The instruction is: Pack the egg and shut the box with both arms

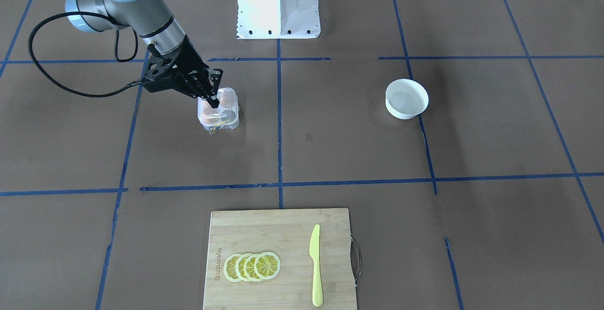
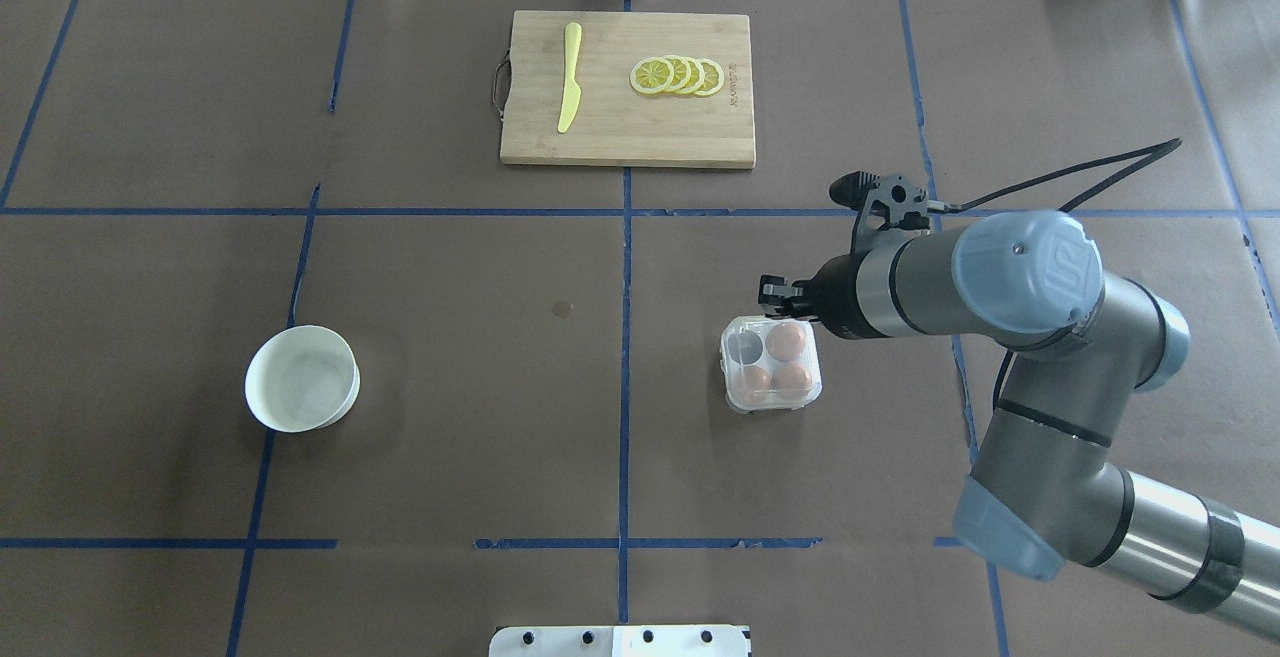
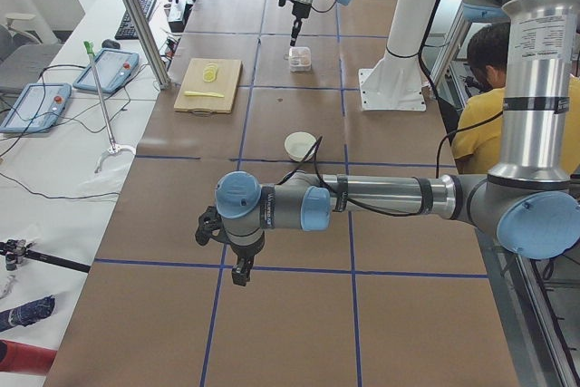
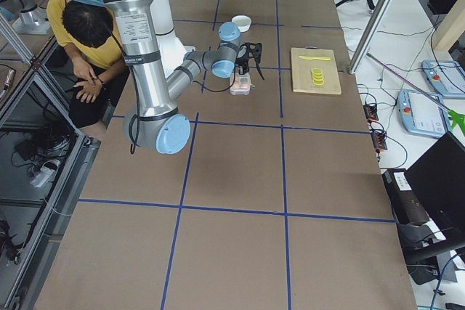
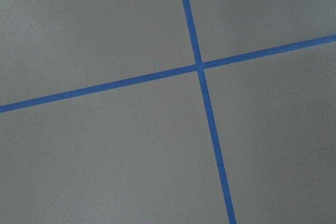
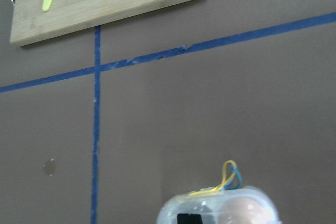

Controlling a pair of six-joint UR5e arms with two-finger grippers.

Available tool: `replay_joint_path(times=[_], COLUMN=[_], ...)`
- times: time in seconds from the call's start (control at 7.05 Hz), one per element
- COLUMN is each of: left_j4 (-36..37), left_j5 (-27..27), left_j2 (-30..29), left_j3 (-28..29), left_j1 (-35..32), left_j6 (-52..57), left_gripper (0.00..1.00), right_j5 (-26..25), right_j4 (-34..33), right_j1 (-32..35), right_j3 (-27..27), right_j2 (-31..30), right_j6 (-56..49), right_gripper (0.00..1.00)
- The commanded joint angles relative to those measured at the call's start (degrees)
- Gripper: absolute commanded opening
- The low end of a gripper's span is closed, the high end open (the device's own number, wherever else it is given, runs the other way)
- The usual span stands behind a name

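The clear box (image 2: 771,364) stands right of the table's middle, its lid down, a yellow band (image 6: 228,179) on the far side. Three tan eggs (image 2: 787,339) fill three cells and one cell (image 2: 745,345) is empty. My right gripper (image 1: 213,101) is shut, and its tips are above the box (image 1: 218,112) near the far edge. They show at the bottom of the right wrist view (image 6: 189,217). My left gripper (image 3: 237,271) shows only in the exterior left view, high over bare table far from the box. I cannot tell whether it is open or shut.
A white bowl (image 2: 302,378) stands on the robot's left side. A bamboo cutting board (image 2: 628,87) with a yellow knife (image 2: 569,87) and lemon slices (image 2: 678,76) lies at the far edge. The white pedestal (image 1: 278,3) is at the robot's side. An operator (image 4: 80,27) sits behind the robot.
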Motion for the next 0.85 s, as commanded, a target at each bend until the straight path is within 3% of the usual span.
replay_joint_path(times=[0.0,0.43,0.57,0.71], left_j4=[0.0,-1.6,-1.9,-2.7], left_j5=[0.0,0.0,0.0,0.0], left_j2=[-0.1,-0.1,-0.1,-0.1], left_j3=[-0.1,0.0,-0.1,-0.3], left_j1=[0.0,0.1,0.2,0.2], left_j6=[0.0,0.0,0.1,0.1], left_gripper=[1.00,1.00,1.00,1.00], right_j5=[3.9,15.3,20.1,22.6], right_j4=[-13.5,-15.7,-15.8,-15.7], right_j1=[7.6,28.7,37.2,44.1], right_j3=[2.8,2.0,-0.7,-5.6], right_j2=[-3.4,-17.4,-20.6,-22.0], right_j6=[-16.6,-52.2,-63.2,-71.7], right_gripper=[0.00,0.00,0.19,0.99])
